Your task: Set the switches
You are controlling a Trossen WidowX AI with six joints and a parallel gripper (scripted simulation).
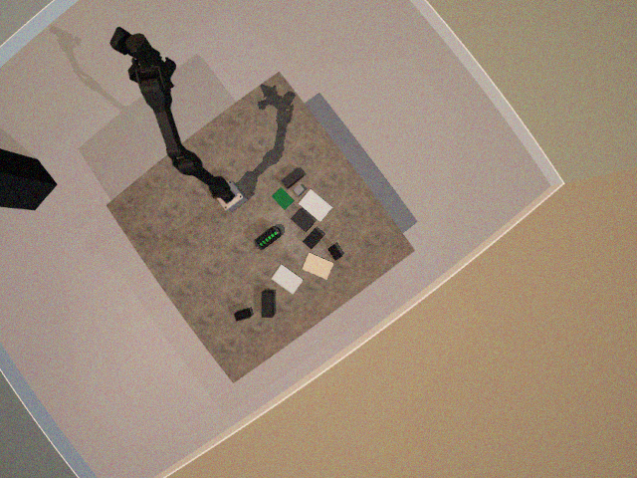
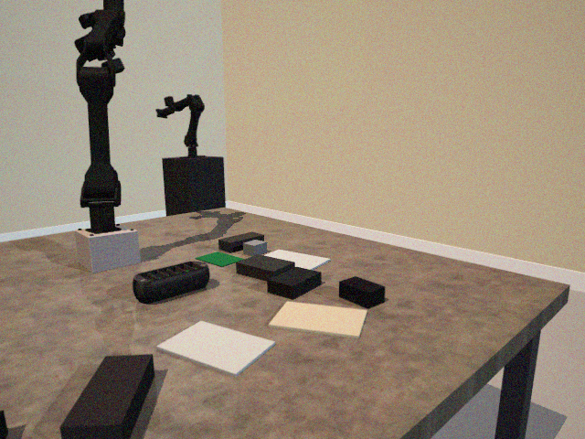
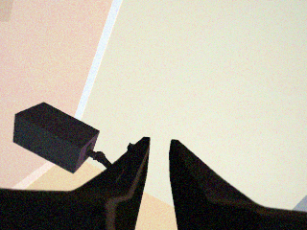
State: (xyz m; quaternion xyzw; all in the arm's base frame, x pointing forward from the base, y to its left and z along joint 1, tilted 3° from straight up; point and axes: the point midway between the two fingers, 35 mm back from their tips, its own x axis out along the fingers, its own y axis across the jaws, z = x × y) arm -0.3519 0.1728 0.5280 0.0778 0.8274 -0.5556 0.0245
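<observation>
The dark grey controller unit (image 1: pixel 270 241) (image 2: pixel 171 281) sits on its base near the middle of the bench (image 1: pixel 169 247) (image 2: pixel 425 306), with its row of switches facing up. From above, the switches show green. The label underneath is hidden. My gripper (image 1: pixel 117 40) (image 3: pixel 159 145) is raised high above and behind the arm's white base block (image 1: pixel 230 199) (image 2: pixel 107 249), far from the unit. It points out at the wall and floor. Its fingers stand almost together with nothing between them.
Around the unit lie a green plate (image 1: pixel 282 197) (image 2: pixel 218 258), two white plates (image 1: pixel 315 204) (image 1: pixel 287 279), a beige plate (image 1: pixel 318 266) (image 2: pixel 319 318) and several dark modules (image 1: pixel 303 219) (image 1: pixel 267 303) (image 2: pixel 361 290). A second arm on a black pedestal (image 2: pixel 193 184) (image 3: pixel 55 136) stands off the bench.
</observation>
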